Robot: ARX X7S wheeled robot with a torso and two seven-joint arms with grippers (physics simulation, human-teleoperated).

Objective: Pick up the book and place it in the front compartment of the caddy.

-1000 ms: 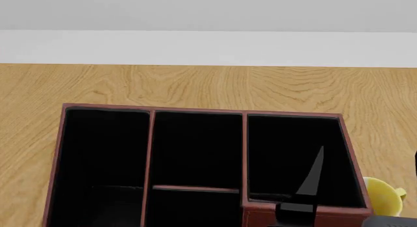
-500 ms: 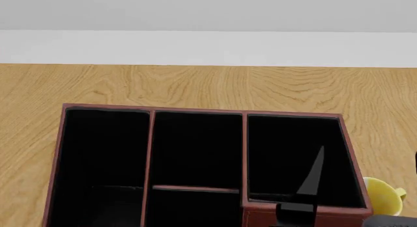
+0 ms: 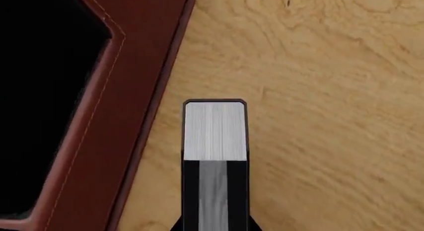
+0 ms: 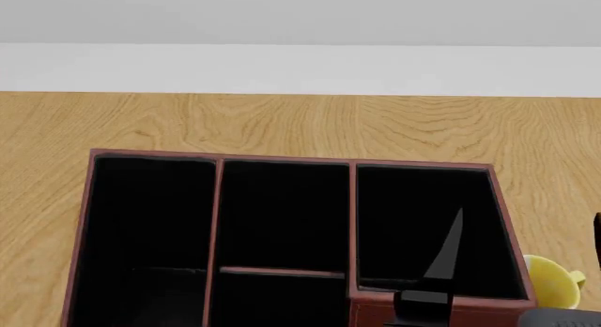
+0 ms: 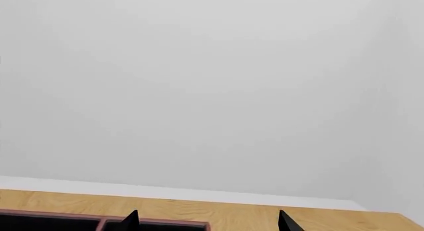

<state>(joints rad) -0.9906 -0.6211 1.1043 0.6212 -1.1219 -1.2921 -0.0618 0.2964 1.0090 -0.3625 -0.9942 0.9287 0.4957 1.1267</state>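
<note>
1. Left gripper (image 3: 215,164): my left wrist camera shows its dark fingers (image 3: 190,191) pressed against both covers of the book (image 3: 213,130), so the jaws are narrow and clamped on it.
2. The book: upright, white page edges facing the camera with a thin black cover on each side. It is outside the caddy (image 3: 126,116), just beside one outer wall and over bare wood. I cannot tell whether it rests on the wood or hangs above it.
3. The caddy: reddish-brown with a black interior. From the head camera I count three columns, and a thin crossbar (image 4: 281,272) splits the middle one. I see no book in any compartment.
4. Right gripper (image 5: 207,222): only the two black fingertips show in its own camera, set wide apart with nothing between them. On the head camera a dark wedge-shaped finger (image 4: 449,253) stands over the caddy's right column, near its front wall.
5. Mug (image 4: 552,281): yellow, just beside the caddy's right wall, partly hidden by the dark gripper.
6. Table (image 4: 281,123): light wood grain, running on behind the caddy.
7. Wall (image 5: 212,92): plain pale grey, beyond the caddy at the table's far edge.
</note>
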